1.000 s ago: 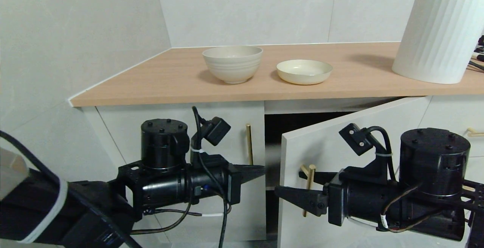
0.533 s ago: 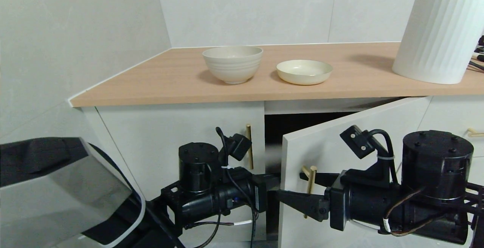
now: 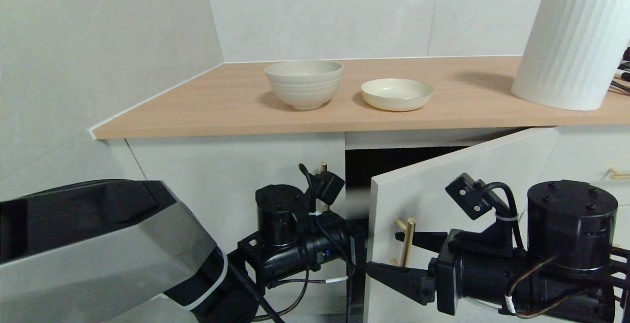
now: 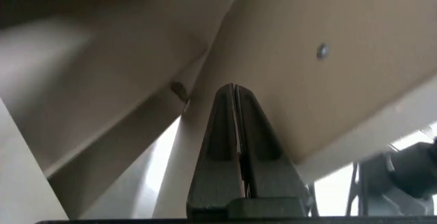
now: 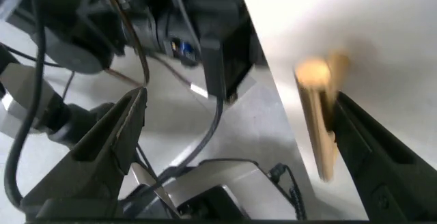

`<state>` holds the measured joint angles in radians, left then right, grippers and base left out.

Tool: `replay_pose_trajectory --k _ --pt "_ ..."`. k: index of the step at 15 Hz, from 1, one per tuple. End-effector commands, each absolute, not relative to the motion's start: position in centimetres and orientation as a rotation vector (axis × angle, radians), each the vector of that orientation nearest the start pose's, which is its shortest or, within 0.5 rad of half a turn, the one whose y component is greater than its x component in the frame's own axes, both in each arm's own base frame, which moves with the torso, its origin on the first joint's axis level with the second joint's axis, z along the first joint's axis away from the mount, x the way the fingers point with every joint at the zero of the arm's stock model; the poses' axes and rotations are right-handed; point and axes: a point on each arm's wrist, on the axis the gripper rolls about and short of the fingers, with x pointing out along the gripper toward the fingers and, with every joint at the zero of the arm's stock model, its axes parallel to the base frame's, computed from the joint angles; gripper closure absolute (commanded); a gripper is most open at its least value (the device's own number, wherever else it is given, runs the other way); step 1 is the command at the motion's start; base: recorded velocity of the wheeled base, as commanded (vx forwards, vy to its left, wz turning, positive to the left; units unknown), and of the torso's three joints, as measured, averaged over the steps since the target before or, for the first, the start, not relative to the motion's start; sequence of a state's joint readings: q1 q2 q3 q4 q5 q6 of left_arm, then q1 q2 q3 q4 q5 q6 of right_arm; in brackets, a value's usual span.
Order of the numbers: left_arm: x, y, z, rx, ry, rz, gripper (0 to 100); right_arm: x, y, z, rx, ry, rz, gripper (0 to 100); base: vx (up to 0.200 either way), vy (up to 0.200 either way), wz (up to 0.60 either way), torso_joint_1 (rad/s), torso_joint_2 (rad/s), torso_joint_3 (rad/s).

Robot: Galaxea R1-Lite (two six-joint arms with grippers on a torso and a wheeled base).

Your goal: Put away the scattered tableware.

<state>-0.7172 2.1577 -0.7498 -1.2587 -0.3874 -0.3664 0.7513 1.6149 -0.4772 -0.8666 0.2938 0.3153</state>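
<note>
soft even light, faint shadows on countertop (image 3: 221,106), dark cabinet opening (image 3: 393,158)

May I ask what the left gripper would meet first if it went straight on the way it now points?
Probably the inner face of the open cabinet door: the shut left gripper points into the gap behind it; depth is unclear.

A light wooden countertop (image 3: 221,106) runs along a pale wall (image 3: 320,13) into a corner on the left. A deep cream bowl (image 3: 303,83) with faint ribbed rings stands upright left of the middle. Just beside it on the right, not touching, sits a shallow cream dish (image 3: 397,93). Well apart, at the right end, stands a tall white ribbed container (image 3: 576,47), narrower at the top. A few dark objects (image 3: 623,74) lie beside it, too cut off to identify.
</note>
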Motion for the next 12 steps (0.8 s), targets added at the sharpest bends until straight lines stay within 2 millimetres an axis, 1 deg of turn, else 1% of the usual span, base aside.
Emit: replay_pose_trajectory --k 1,3,5,6,7,8,9,11,12 --pt "27.8 -25.4 7.8 -0.307 0.327 -1.069 100 18.7 16.3 14.1 0.191 0.428 0.921 0 0.000 0.000 0.00 0.000 0.00 0.000" --pt "27.8 -25.9 8.1 -0.309 0.311 -1.087 100 19.4 15.4 13.8 0.134 0.405 0.886 0 0.000 0.000 0.00 0.000 0.00 0.000" --pt "27.5 -26.1 8.4 -0.309 0.304 -1.096 100 19.3 14.7 14.4 0.139 0.377 0.867 0 0.000 0.000 0.00 0.000 0.00 0.000" --pt "27.5 -26.1 8.4 -0.309 0.307 -1.096 100 19.0 13.9 15.1 0.147 0.351 0.849 0 0.000 0.000 0.00 0.000 0.00 0.000" --pt "27.5 -26.1 8.4 -0.309 0.307 -1.096 100 18.9 13.6 15.1 0.147 0.350 0.844 0 0.000 0.000 0.00 0.000 0.00 0.000" --pt "27.4 -26.0 8.3 -0.308 0.312 -1.093 100 17.1 12.1 15.3 0.145 0.369 0.829 0 0.000 0.000 0.00 0.000 0.00 0.000" --pt "27.3 -25.9 8.3 -0.307 0.314 -1.094 100 16.0 11.3 15.3 0.141 0.397 0.825 0 0.000 0.000 0.00 0.000 0.00 0.000" --pt "26.9 -26.2 8.2 -0.304 0.320 -1.105 100 14.2 10.2 15.2 0.131 0.449 0.820 0 0.000 0.000 0.00 0.000 0.00 0.000" --pt "26.8 -26.3 8.1 -0.303 0.322 -1.108 100 13.7 9.9 15.2 0.128 0.462 0.821 0 0.000 0.000 0.00 0.000 0.00 0.000"
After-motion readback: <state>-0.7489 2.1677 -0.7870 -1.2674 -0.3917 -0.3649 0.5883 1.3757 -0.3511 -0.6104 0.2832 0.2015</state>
